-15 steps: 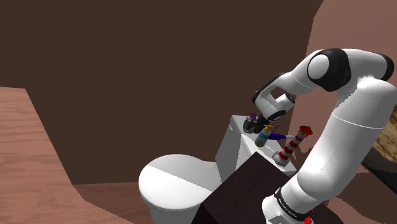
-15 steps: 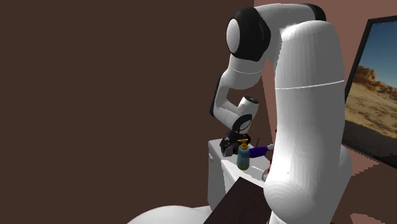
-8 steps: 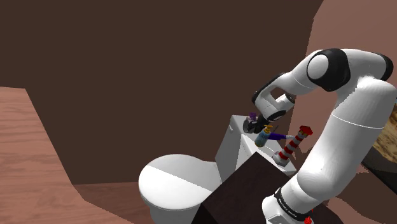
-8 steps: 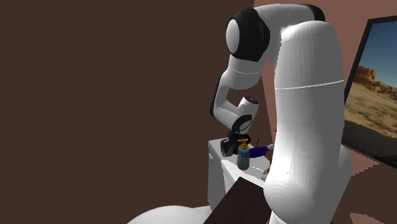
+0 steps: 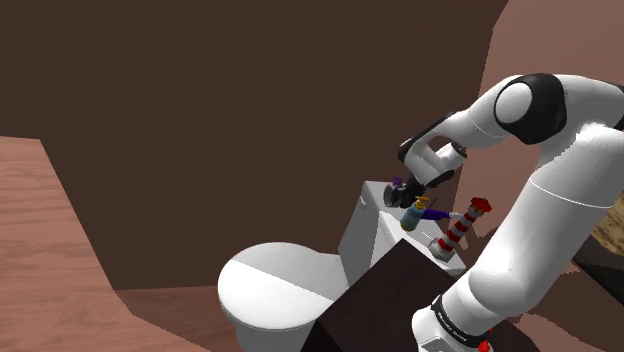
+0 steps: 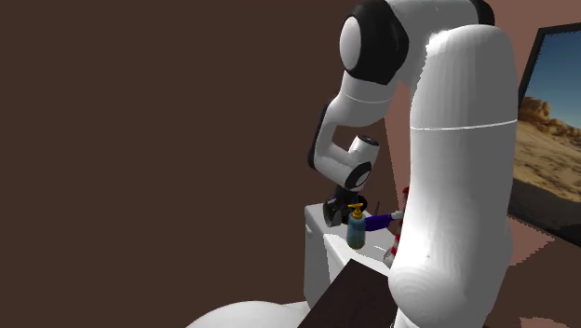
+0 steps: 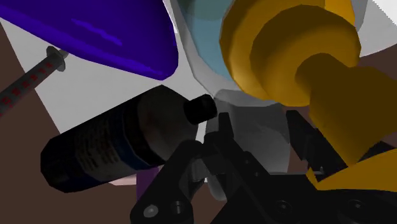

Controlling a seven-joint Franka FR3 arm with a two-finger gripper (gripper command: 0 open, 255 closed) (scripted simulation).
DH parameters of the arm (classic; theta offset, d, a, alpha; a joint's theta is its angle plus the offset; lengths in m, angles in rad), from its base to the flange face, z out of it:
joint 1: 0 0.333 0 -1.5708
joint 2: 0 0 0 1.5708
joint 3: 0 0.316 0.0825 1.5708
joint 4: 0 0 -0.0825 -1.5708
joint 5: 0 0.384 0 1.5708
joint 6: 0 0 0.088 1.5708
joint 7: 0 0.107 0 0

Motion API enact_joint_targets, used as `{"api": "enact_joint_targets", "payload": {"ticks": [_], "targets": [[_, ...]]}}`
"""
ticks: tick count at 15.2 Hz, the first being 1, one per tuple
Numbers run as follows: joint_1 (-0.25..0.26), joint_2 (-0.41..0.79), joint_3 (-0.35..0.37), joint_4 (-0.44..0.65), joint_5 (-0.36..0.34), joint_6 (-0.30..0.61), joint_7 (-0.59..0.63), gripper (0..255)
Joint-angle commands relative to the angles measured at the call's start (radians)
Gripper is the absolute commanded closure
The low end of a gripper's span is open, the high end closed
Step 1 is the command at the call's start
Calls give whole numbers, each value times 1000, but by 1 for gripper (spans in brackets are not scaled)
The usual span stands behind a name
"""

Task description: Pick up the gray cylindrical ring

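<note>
In the wrist view the pale grey ring (image 7: 249, 116) sits clasped between my two black fingers; the gripper (image 7: 262, 130) is shut on it. It hangs low over the white toilet tank lid (image 5: 372, 192), in the shoulder view my gripper (image 5: 398, 196) at the lid's far end. A dark bottle (image 7: 118, 153) lies on its side right beside the fingers. The second exterior view has the gripper (image 6: 339, 207) just behind the soap bottle (image 6: 356, 229), which hides the ring.
A blue-green soap bottle with a yellow pump (image 7: 289, 54), a purple-blue thing (image 7: 108, 32) and a thin syringe-like stick (image 7: 32, 76) crowd the lid. A red-and-white striped post (image 5: 458, 230) stands nearer the stand. The toilet seat (image 5: 270, 290) lies below. A framed picture (image 6: 551, 130) hangs behind.
The fingers went from open to shut around the grey ring. The arm's upper joints have risen and the hand has lifted slightly over the tank lid.
</note>
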Motion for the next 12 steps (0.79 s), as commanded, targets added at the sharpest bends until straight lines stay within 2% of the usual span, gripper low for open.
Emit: {"api": "enact_joint_targets", "payload": {"ticks": [1,6,10,12], "targets": [[24,-36,-36,-15,-89,-6,72,255],[76,-129,-119,-49,-325,-24,262,255],[85,-206,-159,-66,-528,-48,421,255],[80,-209,-154,-66,-535,-49,426,255]]}}
